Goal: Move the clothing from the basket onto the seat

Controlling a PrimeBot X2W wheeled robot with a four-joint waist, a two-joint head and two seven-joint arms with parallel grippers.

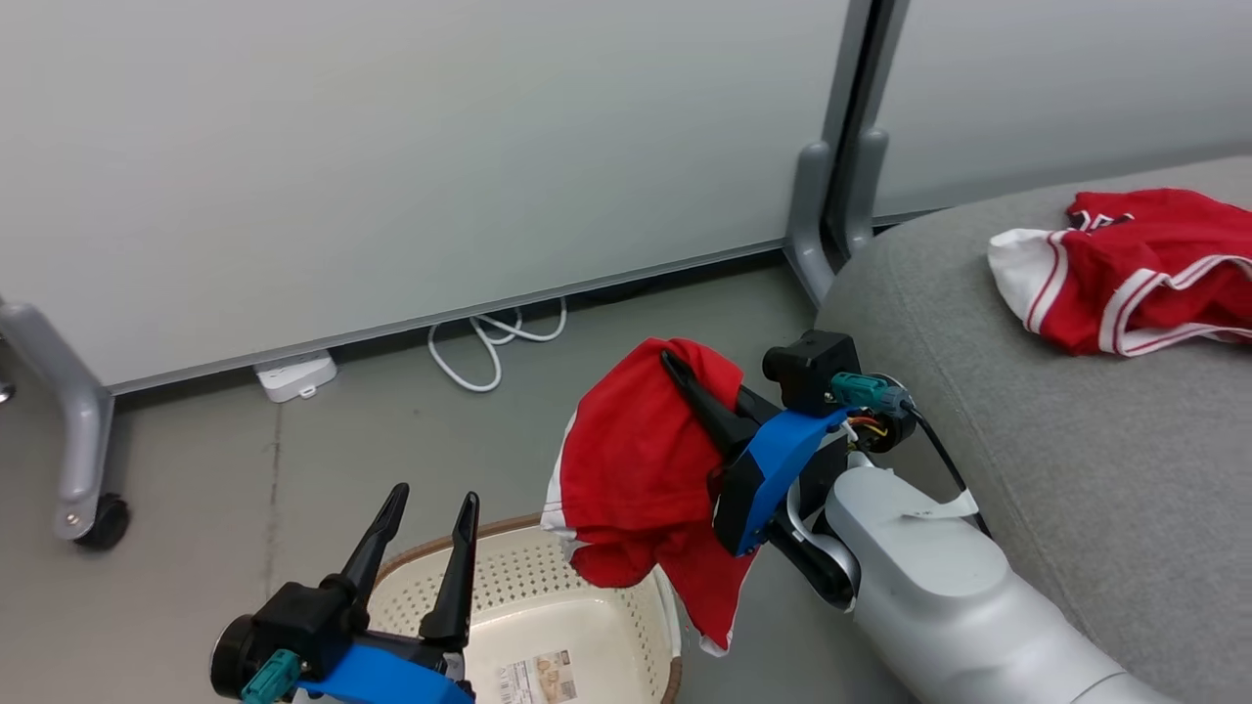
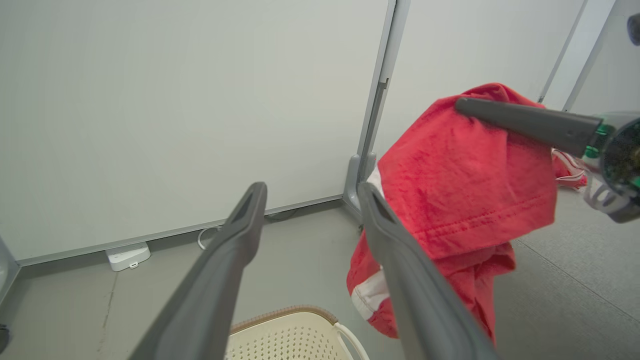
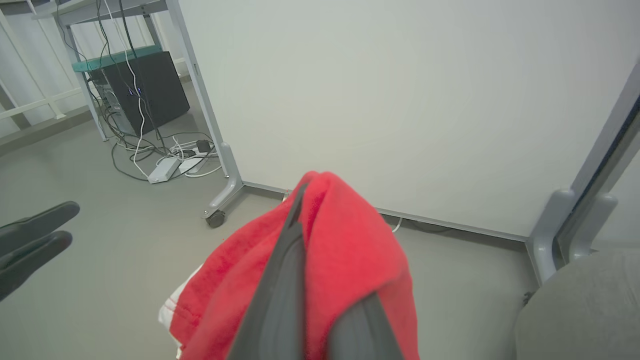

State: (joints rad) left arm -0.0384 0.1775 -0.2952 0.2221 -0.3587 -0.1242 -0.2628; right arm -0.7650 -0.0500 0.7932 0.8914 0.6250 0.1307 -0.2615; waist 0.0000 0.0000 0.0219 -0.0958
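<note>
The right end effector has its two long dark fingers pressed together on a soft red garment with a white side panel; the cloth drapes over the fingertips and hangs down in loose folds; it is held in the air between the cream-white perforated plastic basket with a brown woven-look rim and the large light-grey fabric seat cushion, just beside the cushion's rounded edge; in the head view its lower folds overlap the basket's right rim, though whether they touch it cannot be told; the left end effector has its fingers spread wide with nothing between them, and it hovers over the basket's near left part, well apart from the hanging cloth; the left wrist view shows the same garment just beyond that end effector's right finger, with the basket's rim below; a second red garment with white panels and red-white striped trim lies crumpled on the seat near its far right; the basket stands on the grey floor, a printed label showing on its bottom; behind it stands a pale partition panel on grey wheeled legs, with a white power strip and a looped white cable at its foot.
</note>
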